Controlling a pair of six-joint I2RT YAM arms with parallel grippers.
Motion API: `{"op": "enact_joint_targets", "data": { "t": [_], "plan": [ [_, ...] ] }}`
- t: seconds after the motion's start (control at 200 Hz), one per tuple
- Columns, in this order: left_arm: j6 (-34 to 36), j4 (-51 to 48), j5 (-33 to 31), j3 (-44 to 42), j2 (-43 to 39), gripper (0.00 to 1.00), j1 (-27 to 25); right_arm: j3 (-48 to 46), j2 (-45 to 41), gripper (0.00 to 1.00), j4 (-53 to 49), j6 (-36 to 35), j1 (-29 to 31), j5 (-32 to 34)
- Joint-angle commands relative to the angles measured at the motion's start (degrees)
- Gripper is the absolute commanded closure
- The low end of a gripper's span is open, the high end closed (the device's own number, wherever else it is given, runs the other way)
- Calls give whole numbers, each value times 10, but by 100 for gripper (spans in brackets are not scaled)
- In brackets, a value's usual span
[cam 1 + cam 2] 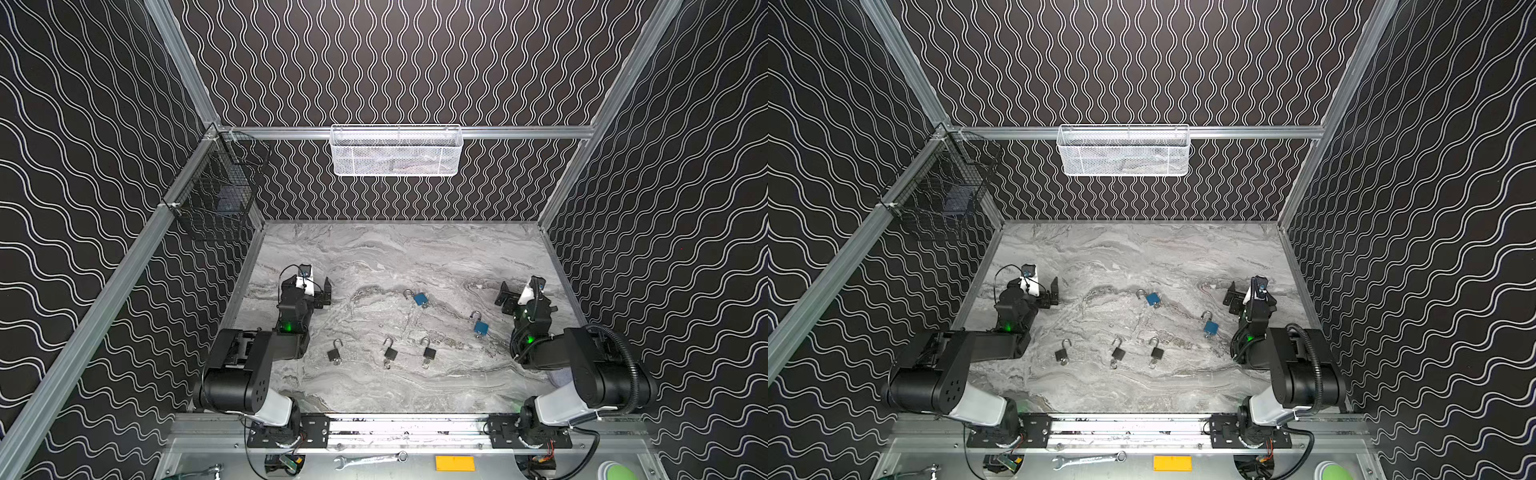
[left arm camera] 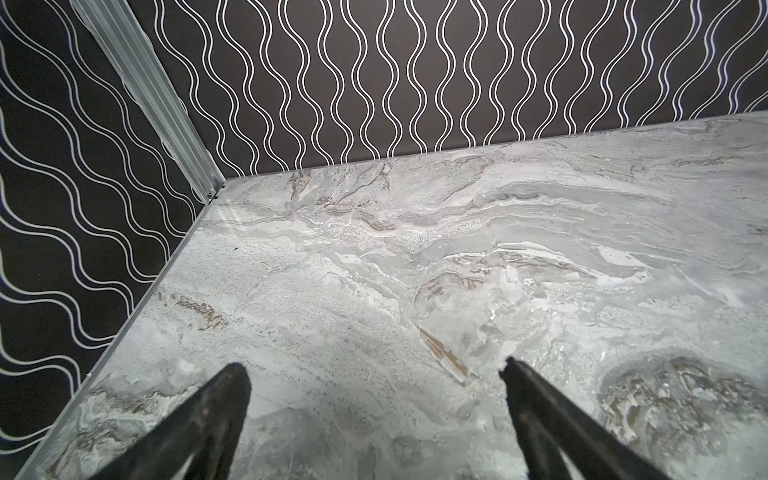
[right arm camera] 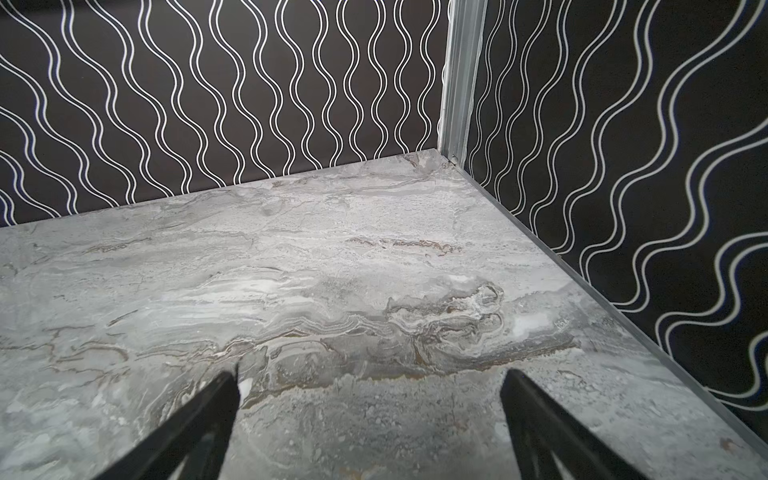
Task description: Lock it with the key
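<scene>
The left tool (image 2: 372,365) and right tool (image 3: 372,372) stand fully open, empty, at the left and right edges of the worktop (image 1: 374,257). 3 black padlocks (image 1: 390,353) lie front-centre, 2 blue padlocks (image 1: 420,298) mid-right, shackles (image 1: 388,341) open, keys (image 1: 386,365) apparently inserted. Pin 1 body, press its shackle home, then turn the key.

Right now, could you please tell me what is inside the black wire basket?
A dark bluish thing sits inside the basket; the mesh and dim light hide what it is.

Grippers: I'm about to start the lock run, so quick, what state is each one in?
Left gripper: open, holding nothing.
Right gripper: open, holding nothing.
</scene>
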Motion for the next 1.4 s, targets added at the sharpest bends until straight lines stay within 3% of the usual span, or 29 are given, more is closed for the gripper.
{"op": "enact_joint_targets", "data": {
  "t": [0.0, 1.396],
  "plan": [
    [7, 16, 1, 6, -1, 1, 0, 2, 0, 0, 23, 1, 1, 5],
    [4, 12, 10, 8, -1, 1, 9, 0, 1, 1, 24, 1, 1, 5]
  ]
}}
